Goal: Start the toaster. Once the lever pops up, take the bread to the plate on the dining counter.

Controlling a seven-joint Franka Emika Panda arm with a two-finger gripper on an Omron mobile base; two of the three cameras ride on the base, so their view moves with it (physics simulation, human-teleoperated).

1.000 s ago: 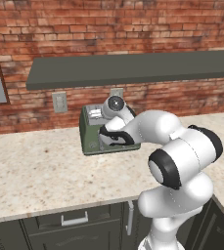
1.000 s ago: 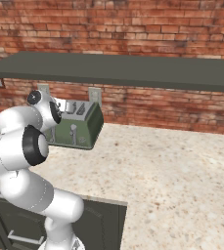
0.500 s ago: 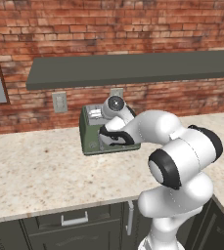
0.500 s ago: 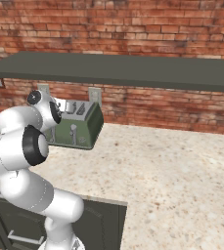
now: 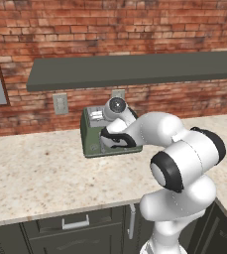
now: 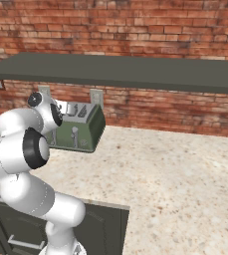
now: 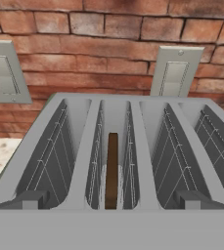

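shelf point(image 5: 135, 69) low over toaster point(image 5: 92, 136), slots open

Nothing has changed since before

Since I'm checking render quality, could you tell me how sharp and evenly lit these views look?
Left base view: flat, even light, toaster sharp. Right base view: soft shade under the shelf, no glare. Hand view: crisp, bread dark between the slot wires.
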